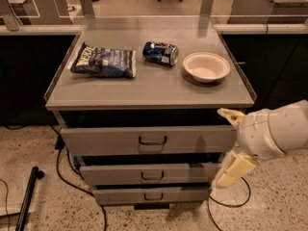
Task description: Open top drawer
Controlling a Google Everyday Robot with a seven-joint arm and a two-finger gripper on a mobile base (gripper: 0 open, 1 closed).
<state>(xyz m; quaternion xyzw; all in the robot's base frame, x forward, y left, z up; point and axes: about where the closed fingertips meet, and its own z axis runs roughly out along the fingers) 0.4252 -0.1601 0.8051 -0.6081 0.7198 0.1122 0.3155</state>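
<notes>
The top drawer (106,139) is the widest grey front, just under the cabinet's top, with a small dark loop handle (152,140) at its centre. It stands out a little from the cabinet, with a dark gap above it. My gripper (230,146) is at the drawer's right end, to the right of the handle. Its two cream fingers (234,169) are spread wide apart, one above and one below, and hold nothing. The white wrist extends to the right edge of the view.
Two narrower grey drawers (110,173) sit below. On the cabinet top (149,88) lie a blue chip bag (103,61), a blue can (160,53) on its side and a white bowl (206,67). Cables and a black pole (28,196) lie on the floor at left.
</notes>
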